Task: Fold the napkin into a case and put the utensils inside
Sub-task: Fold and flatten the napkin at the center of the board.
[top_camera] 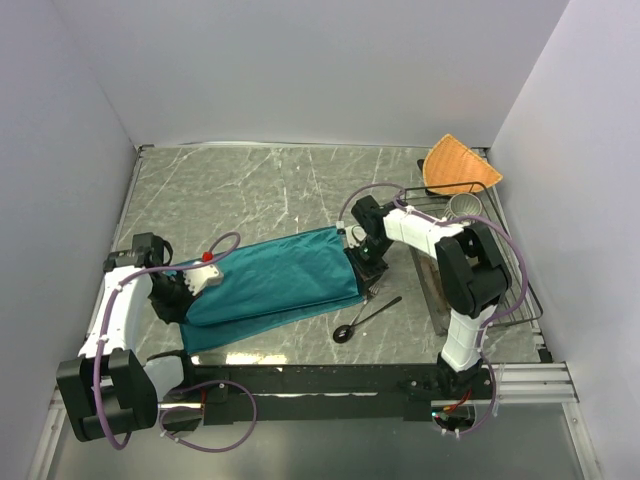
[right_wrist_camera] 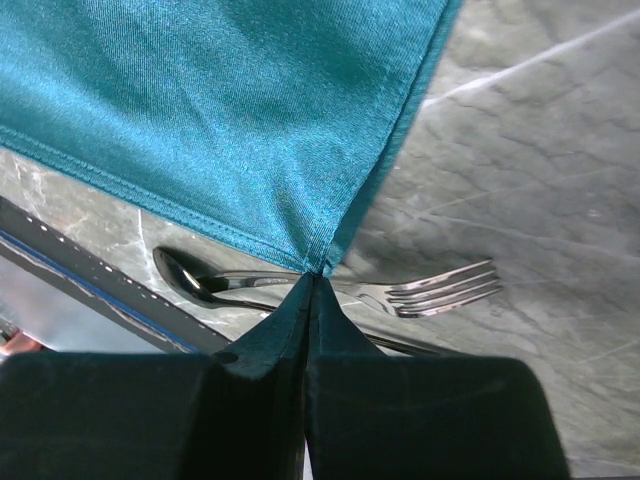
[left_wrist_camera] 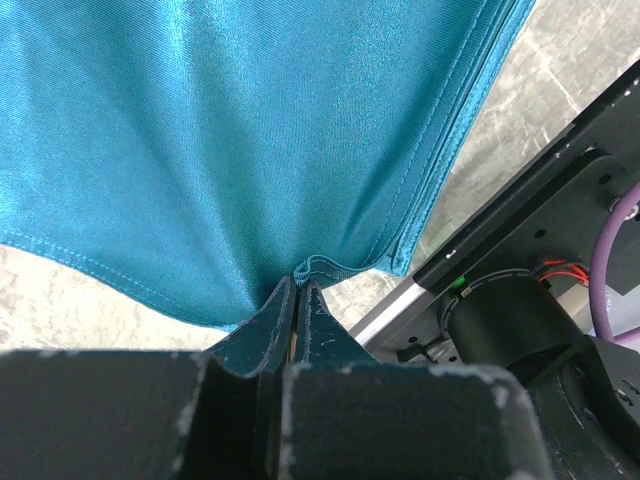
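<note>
Left fingers (left_wrist_camera: 283, 312) clenched on the bunched, stitched hem of the napkin (top_camera: 275, 280). Right fingers (right_wrist_camera: 298, 312) pinch a pointed right-side corner. Napkin is shiny teal cloth, layered, spread mid-counter (top_camera: 260, 190), grey marble. Silver fork (right_wrist_camera: 440, 292) and slim dark spoon (top_camera: 366, 317) lie just right of it.

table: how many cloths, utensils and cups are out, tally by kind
cloths: 2 (teal napkin, orange woven cloth)
utensils: 2 (fork, spoon)
cups: 1 (cup)
total: 5
</note>
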Controlling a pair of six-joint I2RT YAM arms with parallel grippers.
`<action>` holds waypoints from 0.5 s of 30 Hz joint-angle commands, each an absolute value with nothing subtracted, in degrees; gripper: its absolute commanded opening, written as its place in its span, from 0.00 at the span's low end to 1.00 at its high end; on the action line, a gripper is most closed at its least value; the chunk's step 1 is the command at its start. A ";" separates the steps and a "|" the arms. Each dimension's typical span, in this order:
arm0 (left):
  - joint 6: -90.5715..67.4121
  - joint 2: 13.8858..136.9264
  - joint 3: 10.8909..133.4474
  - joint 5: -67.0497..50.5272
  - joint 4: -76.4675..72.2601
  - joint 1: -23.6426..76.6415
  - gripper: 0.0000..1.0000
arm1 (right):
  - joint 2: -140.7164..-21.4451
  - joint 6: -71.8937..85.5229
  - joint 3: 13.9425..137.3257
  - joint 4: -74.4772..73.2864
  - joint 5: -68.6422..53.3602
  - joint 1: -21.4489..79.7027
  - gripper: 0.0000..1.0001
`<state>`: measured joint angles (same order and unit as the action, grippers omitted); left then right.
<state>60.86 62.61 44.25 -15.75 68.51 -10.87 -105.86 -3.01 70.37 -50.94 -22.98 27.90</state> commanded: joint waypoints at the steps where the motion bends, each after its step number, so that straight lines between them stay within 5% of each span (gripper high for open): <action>1: 63.72 62.40 44.12 -14.94 70.49 -10.81 0.02 | -104.76 -4.31 69.96 -52.56 -22.50 28.91 0.00; 3: 64.25 62.40 43.68 -14.33 70.31 -10.81 0.02 | -104.68 -4.39 69.79 -52.73 -22.68 29.53 0.00; 6: 64.25 62.49 43.68 -14.41 70.66 -10.72 0.20 | -105.20 -5.62 70.83 -54.40 -22.85 30.32 0.01; 7: 64.07 62.58 44.12 -14.76 71.01 -10.81 0.36 | -105.55 -6.15 72.06 -55.27 -23.03 30.24 0.12; 9: 63.81 62.75 46.13 -15.81 72.06 -10.90 0.47 | -105.38 -8.25 73.64 -58.00 -22.94 29.45 0.26; 10: 64.07 63.01 47.10 -16.60 73.55 -11.33 0.55 | -105.03 -9.22 76.00 -58.96 -23.46 28.57 0.49; 13: 64.16 64.76 51.67 -20.03 74.01 -14.67 0.63 | -106.16 -12.21 83.89 -62.13 -25.22 25.24 0.74; 15: 61.54 66.79 55.62 -21.88 72.34 -17.57 0.63 | -107.75 -13.35 88.92 -62.75 -25.40 24.09 0.78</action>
